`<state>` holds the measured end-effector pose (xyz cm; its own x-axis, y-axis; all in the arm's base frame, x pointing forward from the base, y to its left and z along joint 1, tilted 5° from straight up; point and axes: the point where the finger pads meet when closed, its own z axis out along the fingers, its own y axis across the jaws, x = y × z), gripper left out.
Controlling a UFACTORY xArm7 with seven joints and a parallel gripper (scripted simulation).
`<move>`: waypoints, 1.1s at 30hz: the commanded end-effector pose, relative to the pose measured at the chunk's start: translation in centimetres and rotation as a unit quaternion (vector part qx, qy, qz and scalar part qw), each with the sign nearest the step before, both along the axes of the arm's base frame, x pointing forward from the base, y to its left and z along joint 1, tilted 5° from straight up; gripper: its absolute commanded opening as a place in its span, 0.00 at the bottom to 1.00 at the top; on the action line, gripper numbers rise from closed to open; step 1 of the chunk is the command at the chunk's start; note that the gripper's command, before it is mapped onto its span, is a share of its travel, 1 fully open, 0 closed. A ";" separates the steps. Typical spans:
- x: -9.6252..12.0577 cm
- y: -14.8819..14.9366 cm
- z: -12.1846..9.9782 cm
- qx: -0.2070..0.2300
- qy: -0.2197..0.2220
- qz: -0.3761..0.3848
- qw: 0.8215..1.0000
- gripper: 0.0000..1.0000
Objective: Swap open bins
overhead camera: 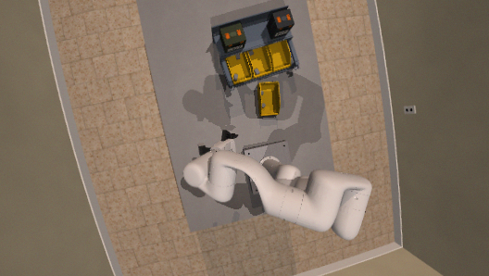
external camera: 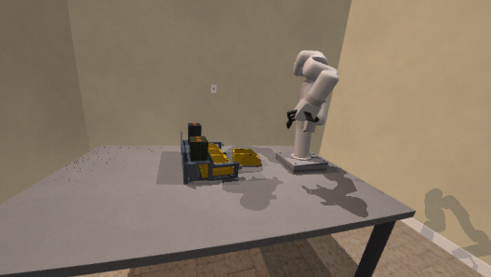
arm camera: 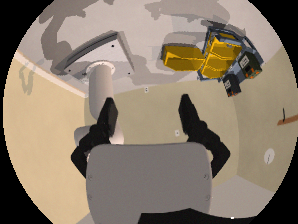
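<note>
Wrist view shows my fingers spread wide, grasping nothing, high above the counter [external camera: 139,209]; one yellow bin [overhead camera: 269,98] sits just before the shelf [overhead camera: 218,42].

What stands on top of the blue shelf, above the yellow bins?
Two dark boxes with orange marks stand on the top board of the shelf, over the rear ends of three yellow bins. The board hides those rear ends.

three bins [overhead camera: 258,61] in shelf [overhead camera: 221,77] — side by side | fourth bin [overhead camera: 269,98] on table [overhead camera: 176,93] — before shelf
</note>
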<state>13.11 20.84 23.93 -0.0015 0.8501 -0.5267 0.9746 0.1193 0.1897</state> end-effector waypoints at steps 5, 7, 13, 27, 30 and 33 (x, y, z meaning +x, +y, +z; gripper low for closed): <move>0.0 0.1 0.1 0.002 -0.001 0.000 1.000 1.00; 0.0 0.1 0.1 0.002 -0.001 0.000 1.000 1.00; 0.0 0.1 0.1 0.002 -0.001 0.000 1.000 1.00; 0.1 0.1 0.1 0.002 0.000 0.002 1.000 1.00; 0.2 0.1 0.2 0.002 0.002 0.003 1.000 1.00; 0.2 0.1 0.2 0.002 0.003 0.005 1.000 1.00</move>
<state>13.27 20.82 24.00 -0.0102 0.8506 -0.5258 0.9746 0.1261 0.1851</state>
